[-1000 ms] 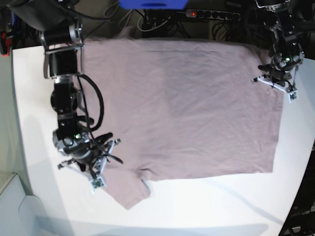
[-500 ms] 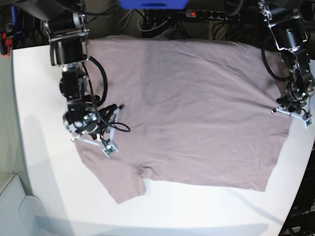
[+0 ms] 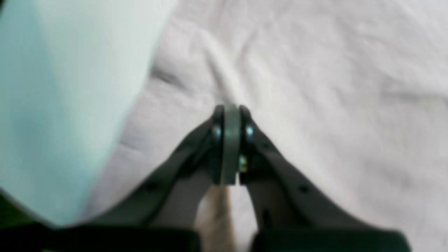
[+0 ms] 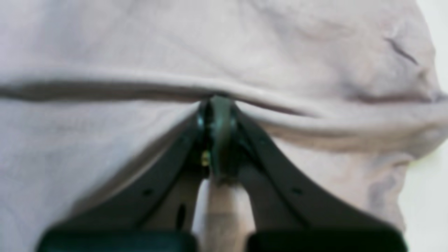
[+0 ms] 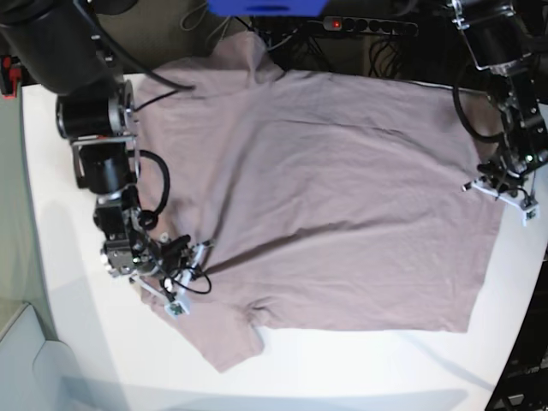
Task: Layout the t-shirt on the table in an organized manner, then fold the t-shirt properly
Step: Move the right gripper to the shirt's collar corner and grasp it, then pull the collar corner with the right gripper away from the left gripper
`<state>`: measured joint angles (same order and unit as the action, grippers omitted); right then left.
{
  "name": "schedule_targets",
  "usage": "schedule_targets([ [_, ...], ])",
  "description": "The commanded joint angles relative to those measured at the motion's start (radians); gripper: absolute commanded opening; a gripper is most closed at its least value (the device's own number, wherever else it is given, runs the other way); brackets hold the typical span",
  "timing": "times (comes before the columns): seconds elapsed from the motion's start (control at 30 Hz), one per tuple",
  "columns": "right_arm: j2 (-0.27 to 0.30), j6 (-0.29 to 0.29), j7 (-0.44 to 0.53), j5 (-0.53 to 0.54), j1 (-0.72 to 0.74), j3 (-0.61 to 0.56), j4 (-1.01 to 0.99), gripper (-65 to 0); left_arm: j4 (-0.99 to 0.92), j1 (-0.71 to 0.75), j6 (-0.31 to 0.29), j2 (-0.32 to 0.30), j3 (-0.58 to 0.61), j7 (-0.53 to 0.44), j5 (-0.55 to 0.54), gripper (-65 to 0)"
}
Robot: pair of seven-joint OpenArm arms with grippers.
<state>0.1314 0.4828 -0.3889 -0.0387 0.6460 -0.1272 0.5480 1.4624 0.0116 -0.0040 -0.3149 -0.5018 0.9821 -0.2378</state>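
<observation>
A robotics lab: white table (image 5: 77, 342), power strip (image 5: 364, 26), tangled cables (image 5: 282, 47).

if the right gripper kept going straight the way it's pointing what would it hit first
Most likely the t-shirt itself. The right gripper has its jaws shut at a raised fold of the cloth, and more pink fabric lies straight beyond; depth is hard to judge in this blur.

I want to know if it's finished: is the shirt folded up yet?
No, in the base view the shirt lies spread in one open layer across the table, with a sleeve sticking out at the near edge.
</observation>
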Motion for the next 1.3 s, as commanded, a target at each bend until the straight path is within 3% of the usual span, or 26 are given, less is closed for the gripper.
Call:
schedule_targets([
  [0.0, 0.018, -0.04, -0.051, -0.062, 0.03, -0.005, -0.053, -65.0, 0.059, 0.02, -0.001, 0.001, -0.002, 0.008, -0.004, -64.5],
  [0.13, 0.044, -0.146, 0.04, -0.062, 0.131, -0.009, -0.148, -65.0, 0.151, 0.135, -0.001, 0.024, -0.002, 0.007, -0.002, -64.5],
  [0.4, 0.072, -0.155, 0.055, -0.06, 0.249, -0.001, -0.147, -65.0, 0.087, 0.172, -0.001, 0.029, -0.002, -0.039, 0.001, -64.5],
  [0.53, 0.073, -0.152, -0.035, -0.056, 0.246, -0.001, -0.096, -65.0, -0.006, 0.136, -0.001, 0.029, 0.005, -0.108, 0.001, -64.5],
  [0.63, 0.075, -0.149, -0.141, -0.054, 0.173, 0.001, 0.053, -65.0, -0.11, 0.069, -0.001, 0.03, 0.007, -0.127, 0.004, -64.5],
  [0.8, 0.083, -0.143, -0.33, -0.054, -0.067, 0.001, 0.493, -65.0, -0.248, -0.034, -0.001, 0.021, 0.007, -0.128, 0.005, -64.5],
  [0.9, 0.058, -0.082, -0.436, -0.057, -0.206, 0.002, 0.72, -65.0, -0.28, -0.077, -0.001, 0.021, 0.009, -0.128, 0.005, -64.5],
  [1.0, 0.027, -0.055, -0.529, -0.059, -0.303, 0.002, 0.855, -65.0, -0.285, -0.104, -0.001, 0.02, 0.009, -0.128, 0.005, -64.5],
  [1.1, 0.018, -0.051, -0.532, -0.059, -0.361, 0.002, 0.875, -65.0, -0.274, -0.118, -0.001, 0.02, 0.009, -0.125, 0.005, -64.5],
  [1.27, 0.024, -0.051, -0.431, -0.059, -0.349, 0.001, 0.693, -65.0, -0.251, -0.115, -0.001, 0.02, 0.009, -0.119, 0.005, -64.5],
])
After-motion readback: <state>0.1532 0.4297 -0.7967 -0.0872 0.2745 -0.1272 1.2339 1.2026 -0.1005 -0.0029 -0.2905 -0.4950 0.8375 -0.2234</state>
